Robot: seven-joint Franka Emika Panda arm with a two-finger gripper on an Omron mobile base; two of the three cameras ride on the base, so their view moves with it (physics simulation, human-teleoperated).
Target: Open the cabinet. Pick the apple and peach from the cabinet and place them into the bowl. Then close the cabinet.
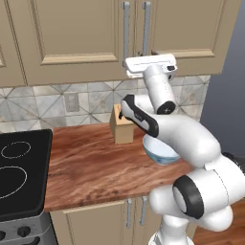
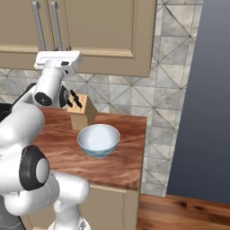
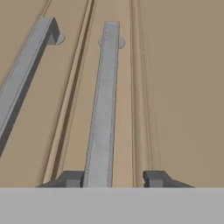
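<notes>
Both doors of the beige cabinet (image 1: 79,28) (image 2: 108,27) are shut, so the apple and peach are hidden. Its two grey bar handles (image 1: 146,26) (image 2: 56,22) run down the middle. My gripper (image 3: 113,178) is open and raised against the doors at the lower ends of the handles (image 1: 149,61) (image 2: 57,57). In the hand view the right handle (image 3: 103,109) runs between my fingertips, closer to the left one, untouched. The white bowl (image 2: 99,140) with a pale blue outside stands empty on the counter, partly behind my arm (image 1: 161,154).
A wooden knife block (image 1: 123,128) (image 2: 81,114) stands at the backsplash just behind the bowl. A black stove (image 1: 19,172) sits at the left of the wooden counter (image 1: 91,165). The counter ends at the right (image 2: 143,148) beside a dark wall (image 2: 197,112).
</notes>
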